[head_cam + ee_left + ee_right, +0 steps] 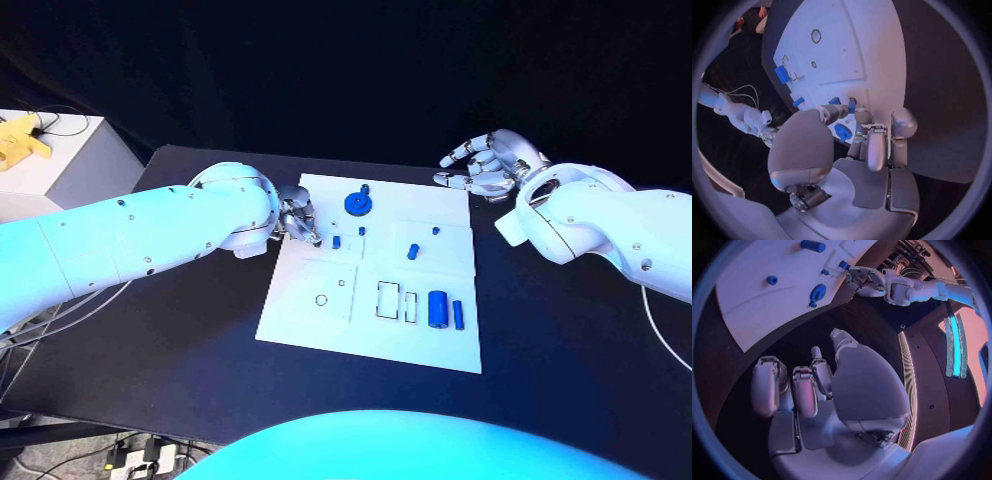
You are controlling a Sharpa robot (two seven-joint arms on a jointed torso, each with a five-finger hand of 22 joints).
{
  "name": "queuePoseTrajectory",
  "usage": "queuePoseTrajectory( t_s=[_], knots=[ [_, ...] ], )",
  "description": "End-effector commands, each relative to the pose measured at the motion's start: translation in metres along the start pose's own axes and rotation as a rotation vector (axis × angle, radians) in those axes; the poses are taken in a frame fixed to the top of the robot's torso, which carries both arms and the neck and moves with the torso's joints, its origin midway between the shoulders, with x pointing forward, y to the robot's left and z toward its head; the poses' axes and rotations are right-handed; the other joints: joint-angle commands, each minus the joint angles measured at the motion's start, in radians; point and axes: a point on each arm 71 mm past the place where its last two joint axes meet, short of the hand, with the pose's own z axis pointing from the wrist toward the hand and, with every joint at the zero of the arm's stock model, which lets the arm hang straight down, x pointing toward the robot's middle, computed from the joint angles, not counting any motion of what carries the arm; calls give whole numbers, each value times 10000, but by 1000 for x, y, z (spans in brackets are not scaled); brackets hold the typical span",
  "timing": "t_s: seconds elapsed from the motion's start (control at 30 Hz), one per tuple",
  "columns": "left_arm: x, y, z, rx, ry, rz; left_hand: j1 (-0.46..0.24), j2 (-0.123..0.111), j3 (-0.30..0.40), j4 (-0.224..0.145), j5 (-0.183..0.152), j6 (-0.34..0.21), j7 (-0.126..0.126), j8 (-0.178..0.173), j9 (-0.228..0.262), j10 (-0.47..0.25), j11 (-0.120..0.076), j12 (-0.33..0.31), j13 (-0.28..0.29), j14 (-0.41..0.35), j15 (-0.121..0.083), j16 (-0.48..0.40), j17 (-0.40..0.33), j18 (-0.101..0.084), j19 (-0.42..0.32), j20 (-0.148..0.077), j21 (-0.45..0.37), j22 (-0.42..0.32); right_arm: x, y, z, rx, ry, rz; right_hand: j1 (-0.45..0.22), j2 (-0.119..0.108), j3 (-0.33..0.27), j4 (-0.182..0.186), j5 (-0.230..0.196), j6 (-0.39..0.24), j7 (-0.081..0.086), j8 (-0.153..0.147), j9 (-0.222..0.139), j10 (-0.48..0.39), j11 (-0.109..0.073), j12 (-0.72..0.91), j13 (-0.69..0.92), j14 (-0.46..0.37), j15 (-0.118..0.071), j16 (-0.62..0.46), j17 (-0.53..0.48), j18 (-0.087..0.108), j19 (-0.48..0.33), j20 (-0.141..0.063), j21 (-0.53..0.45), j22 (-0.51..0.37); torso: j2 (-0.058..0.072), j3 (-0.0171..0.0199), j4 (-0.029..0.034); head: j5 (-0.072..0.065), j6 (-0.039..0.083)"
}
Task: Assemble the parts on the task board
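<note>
A black matte table fills the middle; a white box-shaped stand (yellow object atop) sits at ten o'clock against black backdrop.

Parts on task board, mid table.

1 task board, perhaps 7 blue parts

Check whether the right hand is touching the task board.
Apart. The right wrist view shows bare black table between the right hand and the task board; the head view agrees.
</note>
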Motion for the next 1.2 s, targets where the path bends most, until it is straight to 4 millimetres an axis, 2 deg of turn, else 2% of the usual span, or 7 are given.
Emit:
queuePoseTrajectory(
  t_s=[0.03,0.57,0.67,0.97,1.1,1.2],
  knots=[
    [5,-2,0,39,263,184,-43,77,2089,-2021,63,66,1,27,2,69,-20,42,0,771,-73,54,1651,-77,76,0,62,9,1,1,0,-127,125,-60,-117,5,49,-3,20,-45,24,-24,-8,-61,-1,-18,251,862,33,-59,1962,187,202,52,-29,1119,0,1,4,4,2],
    [2,-1,-3,85,405,43,-52,54,2184,-2074,75,108,-13,34,-1,110,-34,47,12,782,-87,65,1680,-87,109,-13,93,60,2,0,0,-109,163,-59,-117,5,49,-3,20,-45,24,-24,-8,-61,-1,-18,251,862,33,-59,1962,187,202,52,-29,1119,-5,9,-4,11,2],
    [-1,-3,-4,135,492,24,-53,52,2188,-2077,75,110,-14,35,-1,111,-35,46,9,788,-88,72,1698,-86,108,-14,93,58,3,0,0,-107,170,-60,-117,5,49,-3,20,-45,24,-24,-8,-61,-1,-18,251,862,33,-59,1962,187,202,52,-29,1119,3,1,-9,19,2],
    [-15,-8,-6,188,1039,194,-54,40,2216,-2095,77,119,-17,35,-2,109,-38,35,-9,790,-92,74,1703,-86,107,-18,95,57,4,0,1,-102,196,-60,-117,5,49,-3,20,-45,24,-24,-8,-61,-1,-18,251,862,33,-59,1962,187,202,52,-29,1119,11,23,-17,25,2],
    [-18,-12,-3,209,1292,287,-53,33,2230,-2106,79,123,-17,34,-3,105,-40,27,-20,792,-93,77,1711,-84,101,-19,93,47,4,0,1,-99,210,-60,-117,5,49,-3,20,-45,24,-24,-8,-61,-1,-18,251,862,33,-59,1962,187,202,52,-29,1119,15,7,-6,-2,2],
    [-19,-14,-1,197,1414,350,-52,27,2239,-2114,79,125,-17,34,-3,98,-40,17,-36,791,-93,76,1708,-84,101,-21,94,48,5,0,1,-96,222,-59,-117,5,49,-3,20,-45,24,-24,-8,-61,-1,-18,251,862,33,-59,1962,187,202,52,-29,1119,14,9,-9,3,2]
  ],
)
